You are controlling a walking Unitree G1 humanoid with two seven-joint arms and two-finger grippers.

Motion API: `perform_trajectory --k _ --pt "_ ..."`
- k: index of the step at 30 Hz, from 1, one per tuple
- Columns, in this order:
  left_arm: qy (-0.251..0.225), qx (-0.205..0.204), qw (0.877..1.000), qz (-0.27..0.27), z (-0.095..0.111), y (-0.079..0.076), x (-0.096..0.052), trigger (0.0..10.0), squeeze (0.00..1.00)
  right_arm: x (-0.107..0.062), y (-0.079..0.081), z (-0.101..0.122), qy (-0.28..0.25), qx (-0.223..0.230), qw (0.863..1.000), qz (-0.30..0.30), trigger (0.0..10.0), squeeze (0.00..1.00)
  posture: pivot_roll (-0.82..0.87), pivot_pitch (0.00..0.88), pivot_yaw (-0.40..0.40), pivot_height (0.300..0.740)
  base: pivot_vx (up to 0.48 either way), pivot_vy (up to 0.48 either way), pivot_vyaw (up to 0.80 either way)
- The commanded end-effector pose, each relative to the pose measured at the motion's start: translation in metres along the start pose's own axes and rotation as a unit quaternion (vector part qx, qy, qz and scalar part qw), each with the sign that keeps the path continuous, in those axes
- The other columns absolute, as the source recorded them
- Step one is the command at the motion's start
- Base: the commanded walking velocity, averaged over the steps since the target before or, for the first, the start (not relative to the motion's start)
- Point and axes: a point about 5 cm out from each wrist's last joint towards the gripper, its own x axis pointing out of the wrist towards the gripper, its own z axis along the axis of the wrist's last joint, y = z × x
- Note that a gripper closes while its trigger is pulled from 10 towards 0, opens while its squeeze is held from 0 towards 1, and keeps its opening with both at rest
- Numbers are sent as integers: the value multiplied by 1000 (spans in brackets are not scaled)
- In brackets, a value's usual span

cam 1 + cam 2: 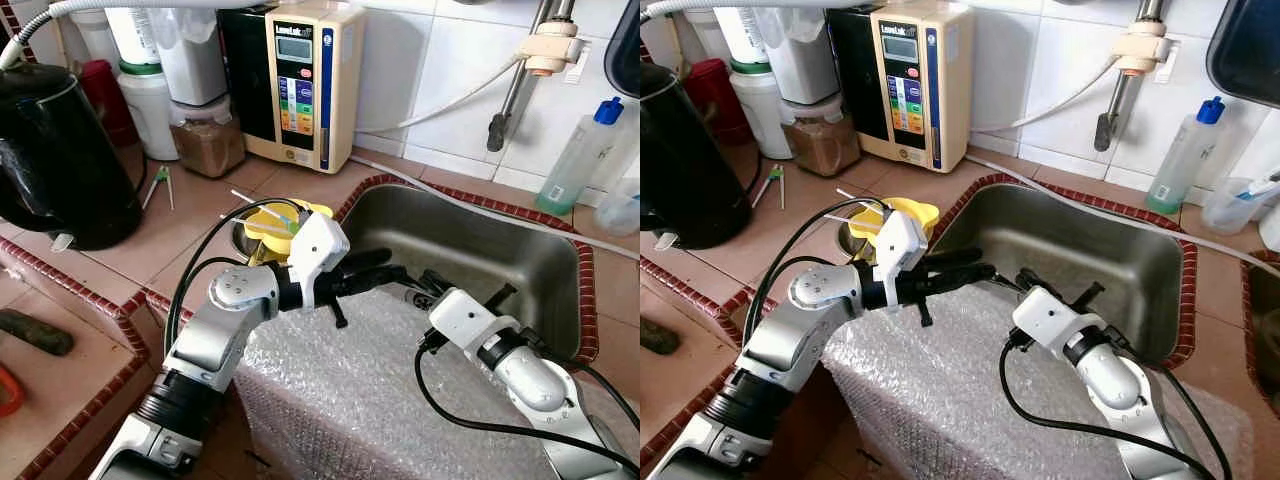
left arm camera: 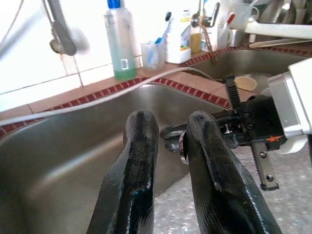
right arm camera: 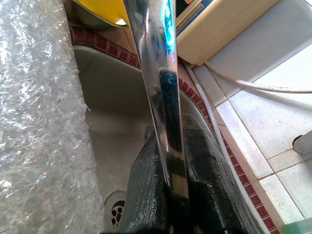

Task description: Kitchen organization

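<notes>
Far left: black kettle (image 1: pixel 55 150) on the tiled counter; behind it, white and brown-filled jars (image 1: pixel 205 130) and a beige water-filter unit (image 1: pixel 300 80) against the wall.

Centre left: small steel bowl (image 1: pixel 245 232) holding a yellow item (image 1: pixel 280 215), just beside the sink's left rim.

Near centre: sheet of bubble wrap (image 1: pixel 360 390) spread over the near counter edge, both arms above it.

Left gripper (image 2: pixel 168 141): reaches right over the near left corner of the sink (image 1: pixel 480 240); fingers parted, nothing between them.

Task item: slim shiny metal utensil (image 3: pixel 158 83), apparently a piece of cutlery. It is clamped between the fingers of the right gripper (image 1: pixel 425 290), the polished shaft running out past the fingertips toward the bowl and sink rim. The left gripper's tips lie just beside the right gripper's tips.

Far right: green-tinted bottle (image 1: pixel 580 155) with blue cap on the far counter.

Risks: the smooth shaft may slide or pivot in the narrow grip; a handover at such close quarters could knock the grippers together and drop the utensil into the sink.
</notes>
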Motion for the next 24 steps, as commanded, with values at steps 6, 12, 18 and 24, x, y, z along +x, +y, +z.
perform_trajectory --k 6,12,18,24 --pt "2 -16 994 104 -9 29 -19 10000 1000 -9 -26 -15 28 -21 999 -35 0 0 44 0 44 740 0 0 0" --pt "13 -21 990 140 -19 38 -32 10000 1000 -14 -50 -32 54 -38 997 -36 0 0 46 0 46 740 0 0 0" --pt "12 -26 976 215 -24 55 -44 10000 1000 -16 -69 -48 92 -47 993 -56 0 0 50 0 45 740 0 0 0" --pt "43 -24 975 215 -37 54 -58 10000 1000 -17 -75 -68 125 -19 989 -76 0 0 61 0 51 740 0 0 0"
